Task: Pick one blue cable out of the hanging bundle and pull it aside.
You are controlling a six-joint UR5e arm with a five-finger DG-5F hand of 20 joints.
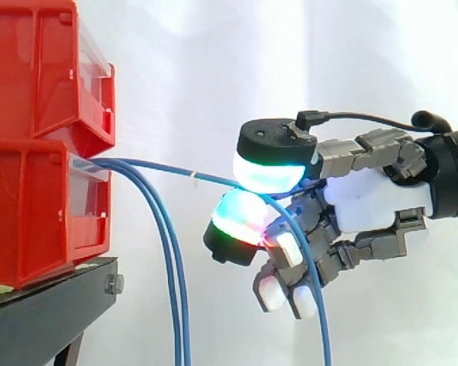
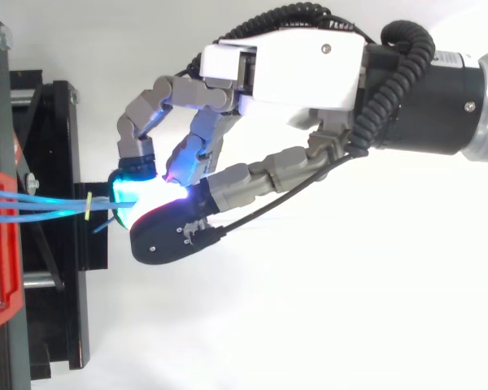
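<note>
Below the red bins (image 1: pixel 30 206), the side view's lower edge cuts off the hanging bundle (image 1: pixel 177 305) before you see its ends, and from above, away from the bins, the taut blue cable (image 1: pixel 175 173) vanishes into the hand's (image 2: pixel 301 73) pad glow.

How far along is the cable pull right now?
Done: one blue cable is lifted clear of the two other cables hanging from the lower red bin. In hand: the hand pinches it between glowing pads. Left: drawing it further aside; it is not yet far from the bundle.
</note>
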